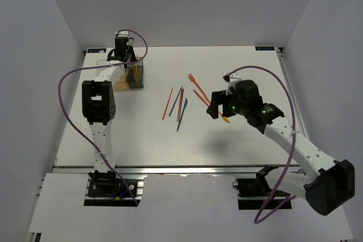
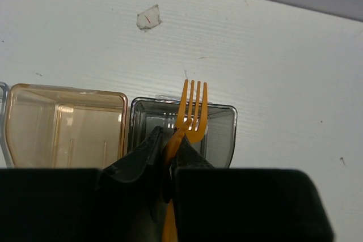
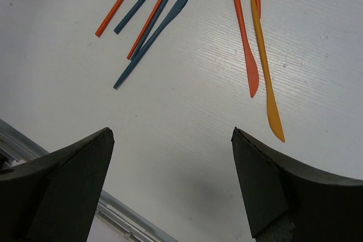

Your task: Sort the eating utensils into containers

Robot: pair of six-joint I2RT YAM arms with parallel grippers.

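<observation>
- Containers sit at the far left of the table, three in a row: a sliver of the clear box (image 2: 2, 118), then the tan-orange box (image 2: 68, 88), then the smoky grey box (image 2: 226, 135).
- Left gripper (image 2: 170, 147) is pinched tight on one slim orange utensil, its tip crossing in front of an orange fork. The held utensil hangs over the grey box, so I judge this is the drop-off step, with the handle aimed down into that compartment. Whether pieces besides the orange fork already stand inside, I cannot tell.
- Loose utensils lie mid-table, fanned roughly parallel, eight by my count.
- Four are plain sticks: two red-orange sticks and two dark blue sticks.
- Three are knives: one blue knife (image 3: 154, 33), one red-orange knife (image 3: 244, 35) and one yellow-orange knife (image 3: 266, 75).
- One is a second orange fork (image 1: 191, 77), lying farthest back.
- Right gripper (image 3: 171, 137) hovers above bare table just near the knife tips, jaws spread wide and holding nothing. It looks poised to pick the next piece.
</observation>
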